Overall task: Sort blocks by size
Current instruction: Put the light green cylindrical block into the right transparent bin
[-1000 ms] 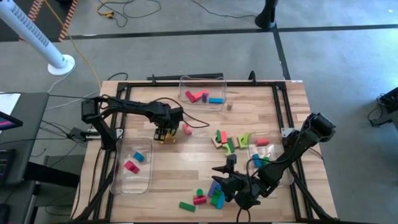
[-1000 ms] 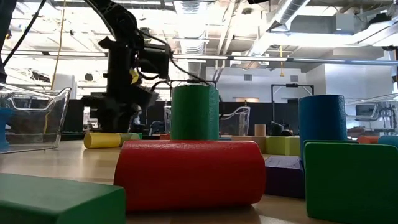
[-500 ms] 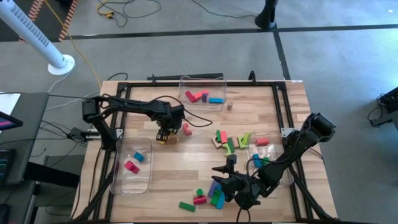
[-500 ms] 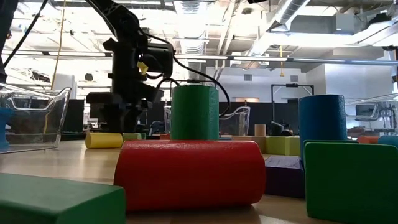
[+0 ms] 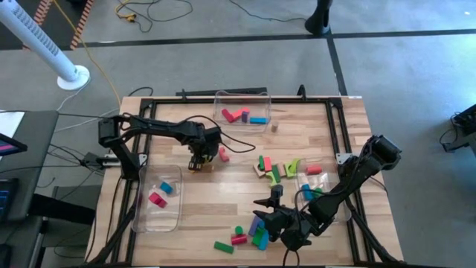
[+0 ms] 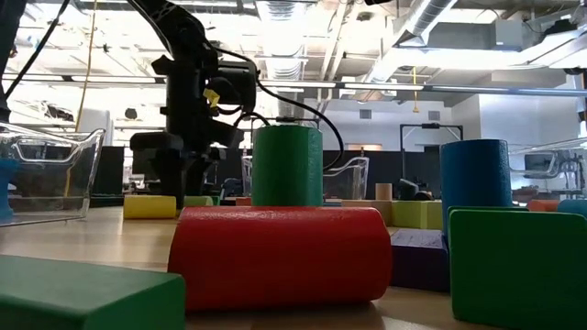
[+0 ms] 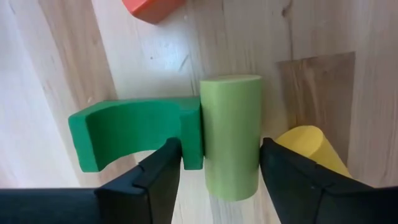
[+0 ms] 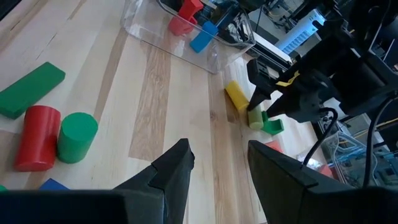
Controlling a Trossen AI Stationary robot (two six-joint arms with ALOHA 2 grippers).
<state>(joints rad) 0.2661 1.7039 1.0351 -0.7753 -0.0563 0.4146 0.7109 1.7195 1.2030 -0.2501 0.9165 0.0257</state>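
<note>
Left gripper (image 7: 217, 163) down at centre-left of the high view – jaws straddling pale green cylinder (image 7: 231, 143), closing in | green arch (image 7: 134, 131) touching it, yellow cylinder (image 7: 309, 149) close by | right gripper (image 8: 217, 163) lower centre – jaws parted, holding nothing.

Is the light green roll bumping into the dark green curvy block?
Touching. In the left wrist view the light green cylinder lies with its side pressed flat against the end of the dark green arch block, with no wood showing between them.

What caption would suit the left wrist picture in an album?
Left gripper straddling a light green cylinder lying between a green arch block and a yellow cylinder.
</note>
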